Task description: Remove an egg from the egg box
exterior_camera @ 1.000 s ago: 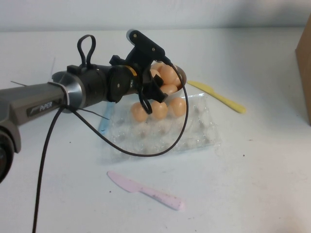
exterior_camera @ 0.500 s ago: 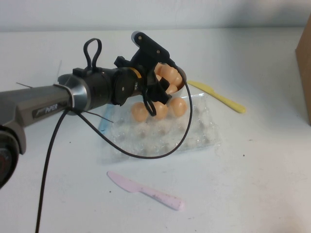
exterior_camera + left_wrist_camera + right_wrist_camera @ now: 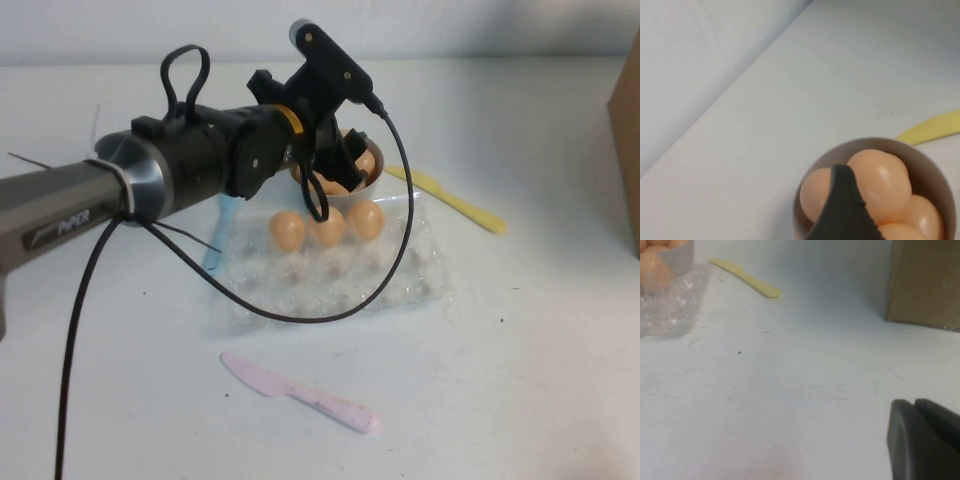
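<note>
- We are looking at what seems a lab test bench: a bare white surface [image 3: 520,380] against a blank wall.
- We are seeing staged props: plastic toy knives [image 3: 300,393], a cardboard box [image 3: 925,282].

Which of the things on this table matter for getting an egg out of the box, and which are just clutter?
In play: egg box; its three eggs; bowl with eggs; left gripper above the bowl, open.

Lying about: pink knife; yellow knife; blue knife; cardboard box; right gripper, parked by it.
</note>
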Controlling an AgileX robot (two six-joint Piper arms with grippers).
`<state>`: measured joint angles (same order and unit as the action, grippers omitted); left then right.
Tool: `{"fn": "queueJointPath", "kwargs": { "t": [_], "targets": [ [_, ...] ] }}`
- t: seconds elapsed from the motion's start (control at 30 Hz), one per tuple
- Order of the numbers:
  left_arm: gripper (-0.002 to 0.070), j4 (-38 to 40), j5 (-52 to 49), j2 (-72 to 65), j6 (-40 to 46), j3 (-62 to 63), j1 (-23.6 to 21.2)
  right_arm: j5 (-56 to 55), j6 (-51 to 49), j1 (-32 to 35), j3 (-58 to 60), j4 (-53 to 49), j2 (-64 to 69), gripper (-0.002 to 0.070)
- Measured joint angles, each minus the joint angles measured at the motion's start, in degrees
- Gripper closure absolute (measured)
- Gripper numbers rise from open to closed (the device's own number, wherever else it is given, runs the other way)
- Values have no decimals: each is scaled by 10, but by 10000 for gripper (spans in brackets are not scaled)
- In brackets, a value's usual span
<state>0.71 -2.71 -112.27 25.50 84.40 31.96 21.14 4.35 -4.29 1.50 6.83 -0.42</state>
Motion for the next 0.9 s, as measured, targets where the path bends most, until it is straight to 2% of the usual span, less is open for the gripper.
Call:
{"fn": "queueJointPath", "kwargs": {
  "t": [0.2, 0.3, 0.37, 0.47, 0.53, 0.67, 0.9],
  "targets": [
    [239, -43, -45, 50, 0, 0, 6, 0, 0, 0, 0, 0, 0, 693],
    [294, -62, -76, 81, -3, -10, 6, 0, 0, 0, 0, 0, 0, 693],
    [384, -72, -84, 113, -8, -37, 6, 0, 0, 0, 0, 0, 0, 693],
    [564, -82, -77, 170, -17, -103, 5, 0, 0, 0, 0, 0, 0, 693],
    [629, -82, -58, 219, -26, -162, 2, 0, 0, 0, 0, 0, 0, 693],
    [666, -84, -8, 320, -69, -277, -9, 0, 0, 0, 0, 0, 0, 693],
    [675, -84, 65, 500, -138, -445, -23, 0, 0, 0, 0, 0, 0, 693]
  ]
}}
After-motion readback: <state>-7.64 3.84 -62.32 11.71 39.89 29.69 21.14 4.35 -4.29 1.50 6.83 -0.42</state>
